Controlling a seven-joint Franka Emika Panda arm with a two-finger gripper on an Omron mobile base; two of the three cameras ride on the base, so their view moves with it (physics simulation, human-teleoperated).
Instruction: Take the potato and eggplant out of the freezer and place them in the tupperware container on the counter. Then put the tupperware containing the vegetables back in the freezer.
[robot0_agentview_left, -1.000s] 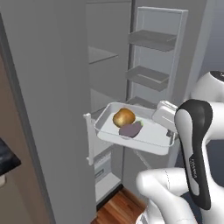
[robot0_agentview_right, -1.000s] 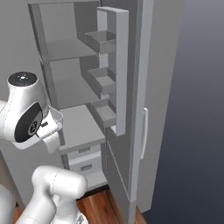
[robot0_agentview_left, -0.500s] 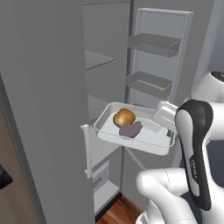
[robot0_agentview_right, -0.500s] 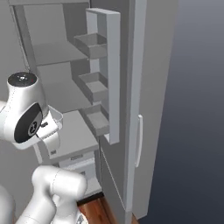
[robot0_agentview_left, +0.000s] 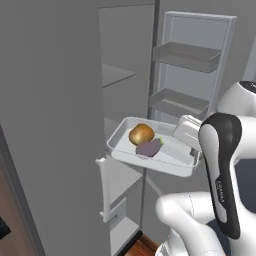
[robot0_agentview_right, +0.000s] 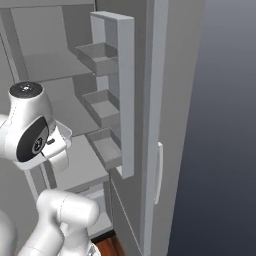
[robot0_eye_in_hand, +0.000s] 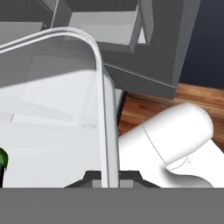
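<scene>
The tupperware container (robot0_agentview_left: 150, 167), a shallow white tray, hangs level in the air in front of the open freezer (robot0_agentview_left: 120, 75). In it lie the golden-brown potato (robot0_agentview_left: 141, 134) and, touching it, the mauve eggplant (robot0_agentview_left: 149, 148). My gripper (robot0_agentview_left: 192, 148) is shut on the tray's right rim. In the hand view its fingertips (robot0_eye_in_hand: 89, 178) clamp the rim of the tupperware container (robot0_eye_in_hand: 101, 87), and the eggplant's green tip (robot0_eye_in_hand: 2, 158) peeks in at the left edge. The counter is almost out of view.
The freezer door (robot0_agentview_right: 150, 125) stands open to the right, with a white bar handle (robot0_agentview_right: 158, 172) and several inner door bins (robot0_agentview_right: 102, 107). Grey shelves (robot0_agentview_left: 117, 76) sit inside. Another white handle (robot0_agentview_left: 104, 190) is below the tray, over a wooden floor (robot0_eye_in_hand: 148, 105).
The whole picture has shifted: the base has driven closer to the freezer. The tray with both vegetables stays in the same grip in front of the arm.
</scene>
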